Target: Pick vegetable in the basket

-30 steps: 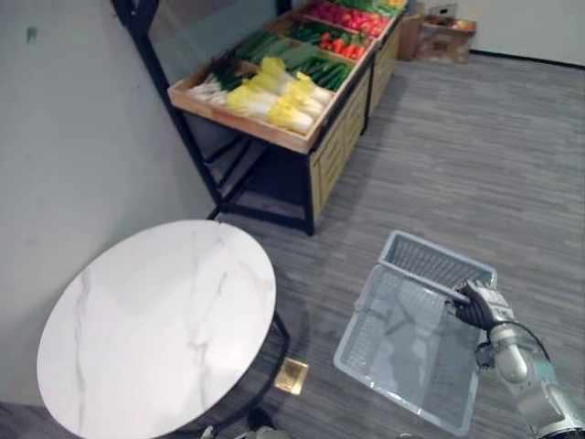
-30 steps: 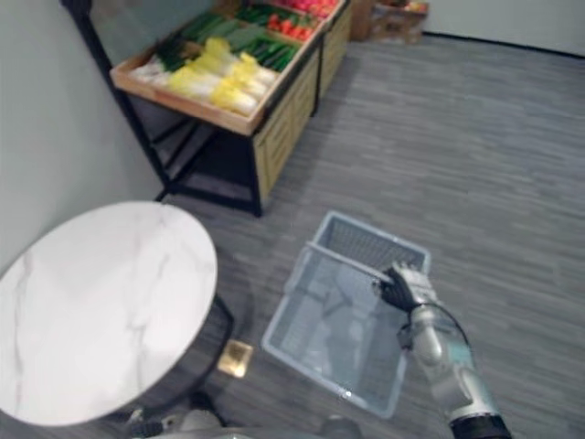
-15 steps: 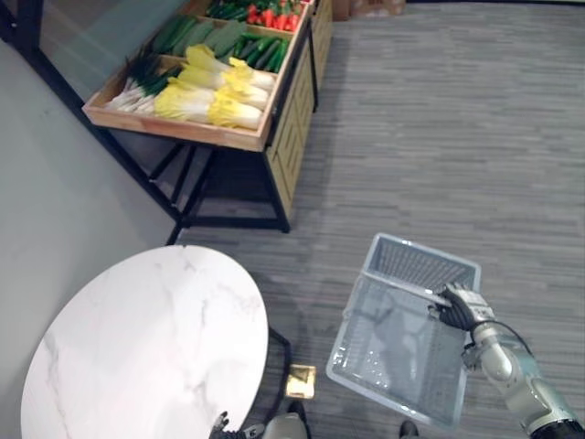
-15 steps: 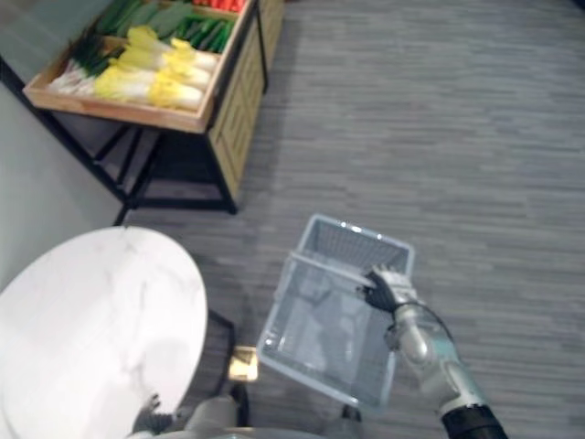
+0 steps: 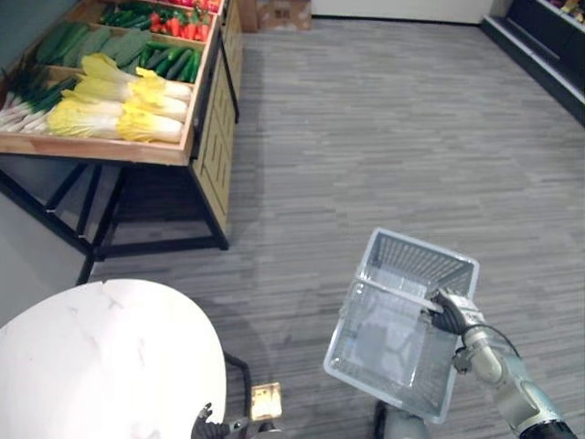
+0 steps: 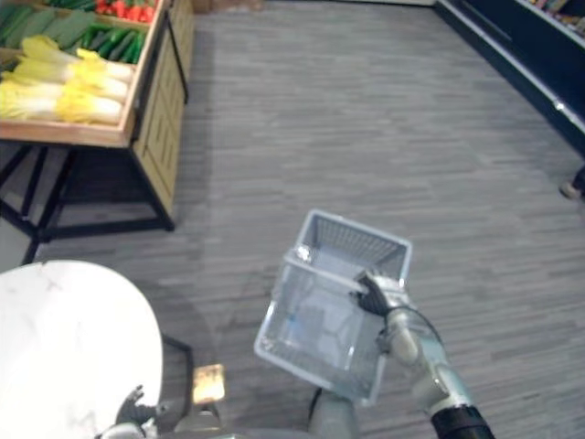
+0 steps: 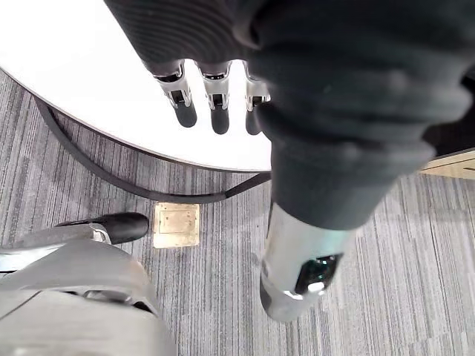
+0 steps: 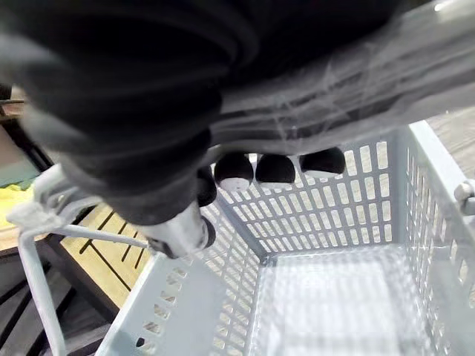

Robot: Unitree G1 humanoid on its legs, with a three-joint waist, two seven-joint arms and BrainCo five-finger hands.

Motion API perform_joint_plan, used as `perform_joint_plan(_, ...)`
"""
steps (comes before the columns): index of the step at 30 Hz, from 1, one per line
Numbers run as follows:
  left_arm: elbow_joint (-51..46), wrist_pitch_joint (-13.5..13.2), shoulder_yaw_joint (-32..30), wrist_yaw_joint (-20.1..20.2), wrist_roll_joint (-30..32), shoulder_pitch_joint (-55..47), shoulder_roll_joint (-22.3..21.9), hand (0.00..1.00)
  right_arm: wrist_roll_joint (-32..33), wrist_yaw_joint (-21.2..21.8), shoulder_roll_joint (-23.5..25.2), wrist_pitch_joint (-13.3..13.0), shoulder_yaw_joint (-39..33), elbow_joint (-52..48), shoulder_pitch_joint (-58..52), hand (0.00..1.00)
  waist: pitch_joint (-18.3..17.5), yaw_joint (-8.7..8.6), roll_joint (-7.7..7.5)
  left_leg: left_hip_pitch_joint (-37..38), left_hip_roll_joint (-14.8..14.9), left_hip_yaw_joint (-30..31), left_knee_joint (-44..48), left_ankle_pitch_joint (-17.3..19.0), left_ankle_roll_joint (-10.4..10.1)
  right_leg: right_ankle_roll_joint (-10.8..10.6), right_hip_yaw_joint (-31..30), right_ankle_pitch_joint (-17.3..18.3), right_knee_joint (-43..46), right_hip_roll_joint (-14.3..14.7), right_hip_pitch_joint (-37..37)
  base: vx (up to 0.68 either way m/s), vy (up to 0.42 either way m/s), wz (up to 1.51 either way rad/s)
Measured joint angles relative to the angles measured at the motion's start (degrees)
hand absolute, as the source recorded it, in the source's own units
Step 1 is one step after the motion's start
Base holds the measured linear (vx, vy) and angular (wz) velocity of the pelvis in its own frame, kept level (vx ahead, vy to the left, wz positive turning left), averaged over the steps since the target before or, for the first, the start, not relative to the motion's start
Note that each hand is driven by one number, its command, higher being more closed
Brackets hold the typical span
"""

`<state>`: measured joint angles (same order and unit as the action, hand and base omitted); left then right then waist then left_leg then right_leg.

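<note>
A pale grey plastic basket (image 5: 347,320) hangs empty over the floor at the lower right. My right hand (image 5: 450,313) is shut on its wire handle, and in the right wrist view its dark fingertips (image 8: 256,167) curl over the handle above the basket's slotted wall (image 8: 326,215). Vegetables lie on a wooden stand (image 5: 196,110) at the upper left: yellow-white cabbages (image 5: 119,110), cucumbers (image 5: 174,62), red peppers (image 5: 178,26) and green onions (image 5: 27,91). My left hand (image 7: 211,100) hangs low by the round table with straight fingers and holds nothing.
A round white marble table (image 5: 101,366) on a black frame fills the lower left. A brass floor plate (image 5: 265,401) lies beside it. Dark shelving (image 5: 548,46) runs along the upper right. Grey floor (image 5: 366,155) lies open between the stand and the basket.
The whole picture has shifted, so the camera has turned right and the stand and table sit further left. My right hand keeps hold of the basket's handle.
</note>
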<state>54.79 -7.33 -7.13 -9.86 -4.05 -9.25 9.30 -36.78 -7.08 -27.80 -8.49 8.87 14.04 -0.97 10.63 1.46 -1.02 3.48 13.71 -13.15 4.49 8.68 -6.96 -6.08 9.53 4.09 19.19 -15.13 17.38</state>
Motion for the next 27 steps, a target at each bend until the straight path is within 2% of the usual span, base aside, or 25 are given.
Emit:
perform_joint_plan(1, -0.09, -0.01, -0.01, -0.06, -0.17, 0.01, 0.04, 0.00, -0.88, -0.02, 0.02, 0.06, -0.31, -0.04, 0.11, 1.00, -0.07, 0.03, -0.12, 0.36, 0.25, 0.17, -0.11, -0.17, -0.70, -0.09, 0.22, -0.75, -2.01, -0.36, 0.16, 0.23, -0.313, 0.17)
perform_joint_plan(2, -0.11, 0.00, -0.02, -0.13, -0.23, 0.00, 0.24, 0.00, -1.56, -0.02, 0.35, 0.26, -1.01, -0.03, 0.12, 1.00, -0.45, 0.10, -0.95, 0.98, 0.67, 0.63, -0.47, -0.51, -3.15, 0.09, 0.55, -3.63, -6.43, -0.86, -0.14, 0.24, -0.350, 0.37)
perform_joint_plan(3, 0.00, 0.04, -0.16, -0.22, -0.26, 0.05, 1.45, 0.00, -1.77, -0.03, 1.45, 0.80, -1.82, 0.03, -0.06, 1.00, -0.85, -0.02, -2.52, 1.96, 0.44, 1.61, -0.69, -0.23, -5.69, -0.95, 0.66, -9.89, -8.32, -1.30, -1.00, 0.29, -0.441, 0.40)
perform_joint_plan(4, 0.09, 0.40, -0.13, -0.32, -0.31, 0.73, 0.07, 0.00, -1.96, -0.05, 1.19, 1.53, -2.64, 0.52, 0.22, 1.00, -0.85, 0.12, -0.16, 2.41, 3.03, 2.56, -1.00, -0.33, -6.48, -2.73, 2.22, -8.77, -5.73, 0.29, -0.72, 0.24, -0.372, 0.32)
perform_joint_plan(6, -1.14, -0.07, -0.33, -0.45, -0.31, 0.62, -2.38, 0.00, -2.19, -0.02, 0.10, 2.51, -2.84, 0.48, 1.08, 1.00, -1.46, 0.31, 3.09, 1.72, 6.28, 3.19, -1.41, -1.69, -6.18, -1.39, 4.00, -5.54, -3.42, 3.09, 0.46, 0.19, -0.284, 0.06)
perform_joint_plan(7, -1.12, -0.15, -0.42, -0.53, -0.32, 0.62, -3.51, 0.00, -2.22, -0.04, -0.30, 2.95, -2.90, 0.48, 1.60, 1.00, -1.76, 0.34, 4.30, 1.55, 7.51, 3.31, -1.32, -3.99, -6.89, -0.69, 4.32, -3.03, -1.17, 4.24, 1.47, 0.23, -0.326, 0.06)
perform_joint_plan(8, -0.99, -0.04, -1.03, -0.57, -0.33, 0.27, -4.06, 0.00, -2.21, -0.04, -0.24, 3.07, -2.90, 0.43, 1.60, 1.00, -1.94, 0.07, 4.68, 0.58, 8.24, 5.09, 0.22, -6.21, -6.84, 0.05, 5.26, -1.02, 0.25, 4.56, 1.26, 0.20, -0.259, 0.14)
perform_joint_plan(10, -1.04, -0.04, -2.30, -1.12, -1.39, 0.02, -4.58, 0.00, -2.21, -0.05, -0.28, 3.08, -2.94, 0.33, 1.55, 1.00, -1.93, -0.56, 4.67, -3.31, 9.04, 9.25, 6.66, -8.45, -5.91, 0.90, 6.99, 1.08, 1.26, 4.63, 0.03, 0.23, -0.273, 0.39)
perform_joint_plan(12, -1.03, 0.00, -2.36, -1.26, -2.56, -0.25, -4.58, 0.00, -2.19, -0.05, -0.32, 3.08, -2.93, 0.33, 1.35, 1.00, -1.92, -0.43, 4.48, -7.02, 9.44, 11.48, 12.85, -12.96, -3.85, 1.90, 8.72, 1.68, 1.31, 4.82, -1.85, 0.23, -0.251, 0.42)
perform_joint_plan(13, -1.05, 0.02, -2.35, -1.26, -2.56, -0.39, -4.62, 0.00, -2.05, -0.07, -0.38, 3.03, -2.93, 0.26, 1.18, 1.00, -1.92, -0.42, 4.36, -9.00, 9.67, 11.72, 15.24, -17.58, -2.31, 2.41, 9.95, 1.97, 0.61, 5.01, -3.44, 0.23, -0.272, 0.45)
perform_joint_plan(14, -1.09, 0.05, -2.33, -1.26, -2.56, -0.41, -4.66, 0.00, -1.84, -0.14, -0.40, 3.00, -2.96, -0.07, 0.83, 1.00, -1.84, -0.32, 4.16, -10.61, 9.97, 10.81, 16.87, -22.98, 0.18, 2.79, 11.36, 2.16, -1.05, 5.24, -5.42, 0.22, -0.283, 0.48)
perform_joint_plan(15, -1.11, 0.05, -2.32, -1.25, -2.56, -0.41, -4.70, 0.00, -1.70, -0.18, -0.41, 2.94, -2.96, -0.23, 0.61, 1.00, -1.66, -0.26, 3.87, -11.61, 10.08, 10.22, 18.16, -25.04, 1.30, 3.00, 11.91, 2.25, -2.35, 5.27, -6.82, 0.19, -0.266, 0.46)
perform_joint_plan(16, -1.12, 0.11, -2.23, -1.14, -2.55, -0.48, -4.96, 0.00, -1.65, -0.24, -0.38, 2.95, -3.35, -0.33, 0.10, 1.00, -1.20, 0.32, 3.26, -14.53, 9.23, 9.63, 24.38, -20.46, 0.38, 3.44, 12.50, 2.23, -4.79, 5.20, -9.26, 0.19, -0.255, 0.37)
perform_joint_plan(17, -1.18, 0.11, -2.19, -1.10, -2.55, -0.81, -5.09, 0.00, -1.65, -0.25, -0.38, 2.95, -3.57, -0.50, -0.47, 1.00, -1.17, 0.69, 3.22, -16.38, 7.25, 8.76, 29.59, -13.63, 0.70, 3.91, 13.26, 2.50, -6.51, 5.21, -11.41, 0.18, -0.222, 0.38)
perform_joint_plan(18, -1.36, 0.09, -2.16, -1.10, -2.55, -1.36, -5.06, 0.00, -1.65, -0.25, -0.35, 2.95, -3.83, -0.86, -1.05, 1.00, -1.16, 0.77, 3.17, -17.54, 4.69, 7.11, 31.52, -9.34, 1.18, 4.18, 14.16, 2.70, -7.93, 5.34, -13.12, 0.11, -0.131, 0.24)
perform_joint_plan(19, -1.40, 0.09, -2.16, -1.10, -2.55, -1.50, -5.05, 0.00, -1.64, -0.25, -0.36, 2.95, -3.92, -0.97, -1.17, 1.00, -1.16, 0.84, 3.18, -17.87, 4.11, 6.69, 31.51, -8.49, 1.37, 4.53, 14.36, 2.92, -8.24, 5.40, -13.51, 0.07, -0.033, 0.23)
perform_joint_plan(21, -1.70, 0.14, -2.15, -1.05, -2.54, -2.17, -5.03, 0.00, -1.61, -0.29, -0.33, 2.96, -4.47, -1.93, -1.85, 1.00, -1.07, 1.01, 3.02, -19.93, -0.26, 2.11, 25.37, -4.44, 2.36, 4.35, 15.83, 2.81, -10.39, 5.94, -14.95, 0.11, 0.017, 0.23)
perform_joint_plan(23, -2.00, 0.27, -2.11, -1.01, -2.51, -2.26, -5.05, 0.00, -1.61, -0.30, -0.31, 3.00, -4.78, -1.86, -1.90, 1.00, -1.14, 1.01, 3.13, -20.06, -3.08, 0.57, 15.48, -4.97, 1.52, 3.59, 16.72, 2.33, -10.95, 6.21, -15.08, 0.18, 0.104, 0.18)
perform_joint_plan(24, -2.34, 0.26, -2.11, -1.02, -2.48, -2.19, -5.04, 0.00, -1.64, -0.29, -0.30, 3.02, -5.05, -1.84, -1.99, 1.00, -1.24, 1.49, 3.69, -18.93, -5.21, -0.17, 4.33, -9.53, 0.94, 3.17, 16.97, 2.08, -11.48, 7.00, -15.21, 0.18, 0.121, 0.04)
perform_joint_plan(25, -2.33, 0.26, -2.08, -1.01, -2.46, -2.21, -5.06, 0.00, -1.66, -0.29, -0.35, 3.03, -5.15, -1.83, -2.01, 1.00, -1.42, 1.88, 4.44, -18.40, -5.48, -0.11, 0.99, -12.27, 0.66, 3.03, 16.87, 2.04, -11.73, 7.63, -15.41, 0.28, 0.199, -0.11)
perform_joint_plan(26, -2.16, 0.33, -2.19, -1.02, -2.44, -1.93, -4.72, 0.00, -1.72, -0.30, 0.52, 3.09, -5.52, -1.32, -1.87, 1.00, -1.37, 2.42, 5.01, -17.15, -5.88, -0.02, -2.12, -15.34, 4.41, 1.79, 16.37, 2.26, -12.40, 8.39, -16.40, 0.21, 0.145, 0.09)
perform_joint_plan(27, -2.97, -0.04, -2.19, -1.03, -2.37, -1.67, -4.07, 0.00, -1.70, -0.31, 1.74, 3.06, -5.51, -1.23, -1.87, 1.00, -0.60, 2.31, 3.26, -16.80, -7.43, 0.42, -2.05, -14.68, 3.97, 0.97, 16.61, 1.95, -14.22, 7.40, -17.84, 0.24, 0.160, 0.16)
